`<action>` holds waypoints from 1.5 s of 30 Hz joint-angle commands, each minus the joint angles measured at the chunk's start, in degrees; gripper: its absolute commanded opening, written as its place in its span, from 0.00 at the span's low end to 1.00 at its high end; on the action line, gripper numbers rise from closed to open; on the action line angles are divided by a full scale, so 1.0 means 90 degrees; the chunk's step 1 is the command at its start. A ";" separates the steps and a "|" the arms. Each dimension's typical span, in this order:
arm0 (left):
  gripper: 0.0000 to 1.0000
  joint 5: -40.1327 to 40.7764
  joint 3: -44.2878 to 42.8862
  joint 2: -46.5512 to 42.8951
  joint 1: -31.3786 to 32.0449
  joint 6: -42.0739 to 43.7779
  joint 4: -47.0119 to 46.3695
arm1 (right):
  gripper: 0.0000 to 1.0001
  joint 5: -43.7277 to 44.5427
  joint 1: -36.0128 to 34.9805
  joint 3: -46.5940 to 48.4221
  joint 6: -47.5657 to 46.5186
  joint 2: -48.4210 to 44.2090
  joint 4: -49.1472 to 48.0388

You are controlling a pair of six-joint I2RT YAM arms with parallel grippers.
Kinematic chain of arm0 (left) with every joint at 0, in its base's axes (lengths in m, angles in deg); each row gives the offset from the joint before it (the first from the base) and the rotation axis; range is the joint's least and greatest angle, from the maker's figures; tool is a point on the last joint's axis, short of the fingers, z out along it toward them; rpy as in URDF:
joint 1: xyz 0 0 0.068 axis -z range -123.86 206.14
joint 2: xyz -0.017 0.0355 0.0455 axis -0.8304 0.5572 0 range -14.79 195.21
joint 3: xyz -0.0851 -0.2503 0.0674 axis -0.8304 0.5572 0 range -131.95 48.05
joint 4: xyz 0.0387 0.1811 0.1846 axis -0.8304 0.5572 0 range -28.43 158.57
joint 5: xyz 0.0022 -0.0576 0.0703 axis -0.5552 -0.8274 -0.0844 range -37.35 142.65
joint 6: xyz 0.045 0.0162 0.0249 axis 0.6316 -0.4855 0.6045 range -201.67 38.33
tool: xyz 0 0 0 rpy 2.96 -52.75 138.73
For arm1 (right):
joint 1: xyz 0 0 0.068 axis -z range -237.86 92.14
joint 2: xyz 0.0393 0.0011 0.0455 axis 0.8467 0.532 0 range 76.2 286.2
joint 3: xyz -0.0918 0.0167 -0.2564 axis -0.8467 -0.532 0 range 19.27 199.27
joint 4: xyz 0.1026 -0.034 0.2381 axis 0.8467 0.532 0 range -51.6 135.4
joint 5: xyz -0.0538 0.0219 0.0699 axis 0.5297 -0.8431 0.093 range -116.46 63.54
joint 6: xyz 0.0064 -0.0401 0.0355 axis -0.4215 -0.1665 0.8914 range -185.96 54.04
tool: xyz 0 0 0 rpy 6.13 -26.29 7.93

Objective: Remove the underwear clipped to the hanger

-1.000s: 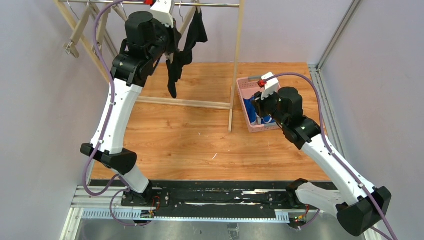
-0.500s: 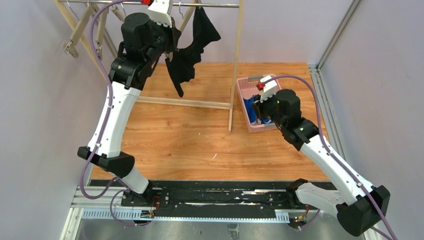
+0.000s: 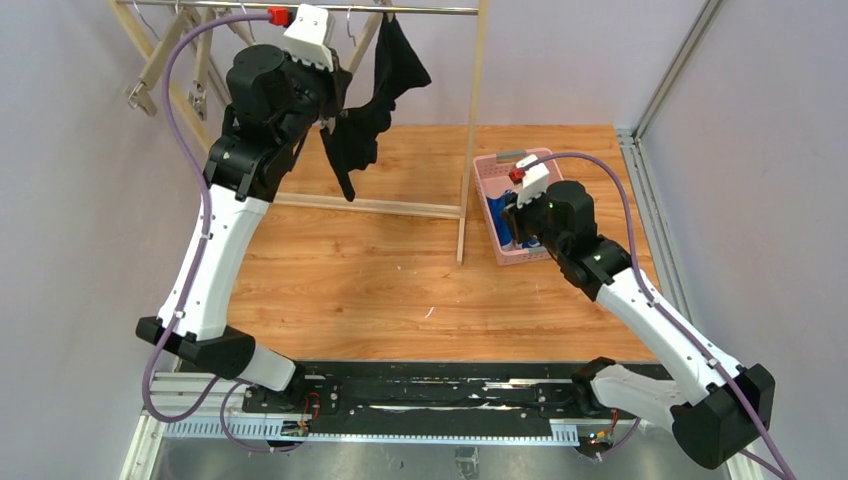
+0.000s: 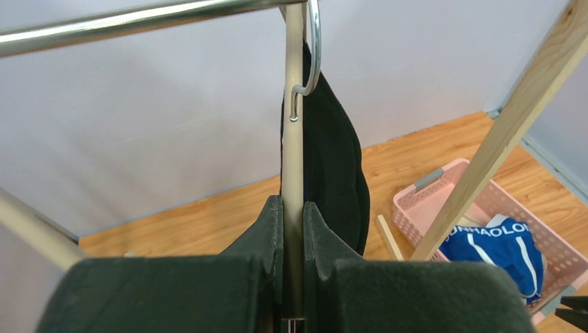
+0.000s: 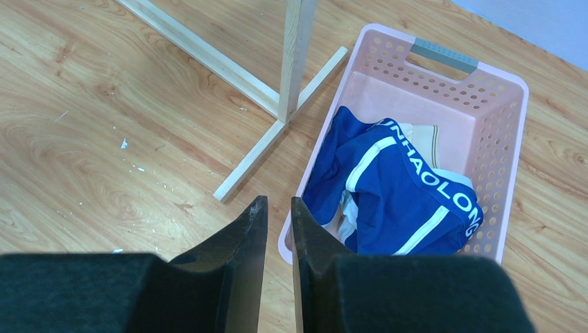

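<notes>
The black underwear (image 3: 388, 85) hangs from a cream hanger (image 4: 294, 139) hooked on the metal rail (image 3: 420, 10); it also shows in the left wrist view (image 4: 333, 173). My left gripper (image 4: 293, 208) is shut on the hanger's bar, up by the rail (image 3: 335, 95). The blue briefs with white lettering (image 5: 402, 194) lie in the pink basket (image 5: 513, 125) on top of the cream-beige pair (image 5: 423, 135). My right gripper (image 5: 279, 205) is part open and empty, hovering over the basket's near left rim (image 3: 515, 215).
The wooden rack's upright post (image 3: 470, 130) and its foot rail (image 3: 370, 205) stand between the two arms. The basket (image 3: 485, 172) sits at the right of the wooden table. Empty hangers hang at the back left.
My left arm has shifted left and up along the rail with the hanger, and the black underwear has swung and spread. My right arm has edged slightly down.
</notes>
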 commanded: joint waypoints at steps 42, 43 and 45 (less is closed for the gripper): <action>0.00 -0.4201 0.5779 -0.4897 0.0188 0.0866 0.1562 | 0.75 -0.5337 0.0266 0.0805 -0.0291 0.0992 -0.1114; 0.00 -0.4209 0.5780 -0.4883 0.0188 0.0875 0.1562 | 0.76 -0.5504 0.0279 0.0928 -0.0376 0.0989 -0.1037; 0.00 -0.4334 0.5768 -0.4865 0.0188 0.0939 0.1565 | 0.78 -0.5907 0.0363 0.1106 -0.0458 0.0970 -0.1001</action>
